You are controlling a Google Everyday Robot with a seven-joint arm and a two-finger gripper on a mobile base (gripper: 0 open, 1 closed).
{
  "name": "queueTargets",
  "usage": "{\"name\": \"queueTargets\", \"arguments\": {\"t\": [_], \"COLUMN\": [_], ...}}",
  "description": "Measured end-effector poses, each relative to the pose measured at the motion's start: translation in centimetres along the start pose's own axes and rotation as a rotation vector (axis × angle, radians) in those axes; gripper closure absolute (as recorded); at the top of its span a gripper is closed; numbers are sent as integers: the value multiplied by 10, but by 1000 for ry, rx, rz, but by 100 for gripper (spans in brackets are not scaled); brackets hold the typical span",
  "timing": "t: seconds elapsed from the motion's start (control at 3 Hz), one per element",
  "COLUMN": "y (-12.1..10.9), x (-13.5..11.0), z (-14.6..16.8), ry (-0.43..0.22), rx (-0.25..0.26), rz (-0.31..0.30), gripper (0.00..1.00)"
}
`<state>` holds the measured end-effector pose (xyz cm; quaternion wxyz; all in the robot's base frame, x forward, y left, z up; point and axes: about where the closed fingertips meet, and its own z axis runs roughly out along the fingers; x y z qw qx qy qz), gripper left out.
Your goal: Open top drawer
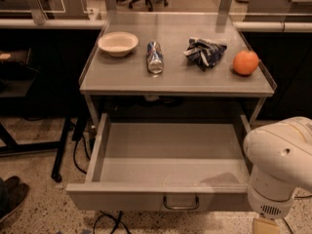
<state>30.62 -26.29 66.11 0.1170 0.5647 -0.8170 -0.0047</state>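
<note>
Standing pulled well out, top drawer (122,199) sits just left of the hand (266,225), which hangs low, clear of the handle (181,203); its grip I cannot tell. Opening appears done.

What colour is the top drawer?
Top drawer is grey, camera view; end effector at bottom right.
</note>
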Motion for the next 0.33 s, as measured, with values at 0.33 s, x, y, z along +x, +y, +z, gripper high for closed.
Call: {"name": "queueTargets", "arguments": {"t": [0.33], "y": [-1], "x": [-1], "z": [0], "ry": [0], "rx": [0], "rz": [0], "gripper": [0]}}
